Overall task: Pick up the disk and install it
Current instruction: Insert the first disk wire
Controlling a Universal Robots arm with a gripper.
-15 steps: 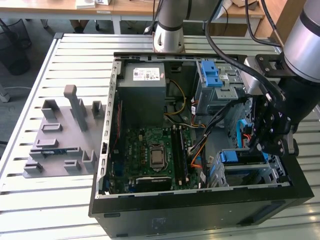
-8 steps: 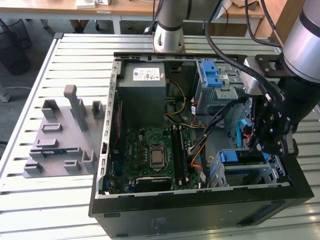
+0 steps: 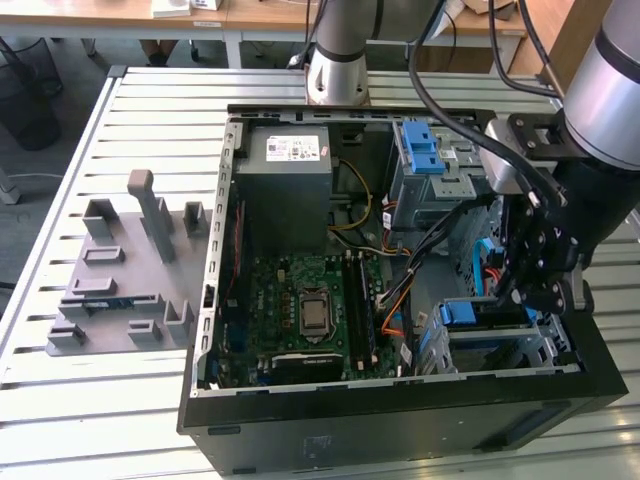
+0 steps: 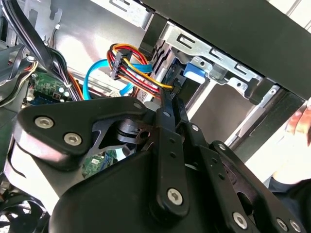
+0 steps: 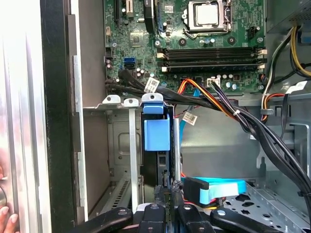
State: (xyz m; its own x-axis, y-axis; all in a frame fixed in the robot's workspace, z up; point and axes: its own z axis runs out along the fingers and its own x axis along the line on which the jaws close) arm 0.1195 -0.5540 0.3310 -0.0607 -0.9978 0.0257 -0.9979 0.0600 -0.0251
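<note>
The disk (image 3: 470,314) stands on edge in the drive cage (image 3: 545,345) at the front corner of the open computer case, on the exterior view's right. Its blue carrier tab (image 5: 156,133) sticks out of the bay, with the dark body behind it; the same blue tab (image 4: 194,70) appears in the second wrist view. My gripper (image 3: 515,295) reaches down into the cage. Its fingertips (image 5: 167,189) sit close together on the disk's near edge, and the two black fingers converge to a point (image 4: 172,99) beside the carrier.
Black, orange and yellow cables (image 5: 228,109) cross just beside the bay, and a blue data connector (image 5: 214,189) lies near my fingers. The motherboard (image 3: 310,300), the grey power supply (image 3: 283,185) and a light-blue latch bracket (image 3: 422,150) fill the case. A hand (image 5: 7,218) rests outside the case wall.
</note>
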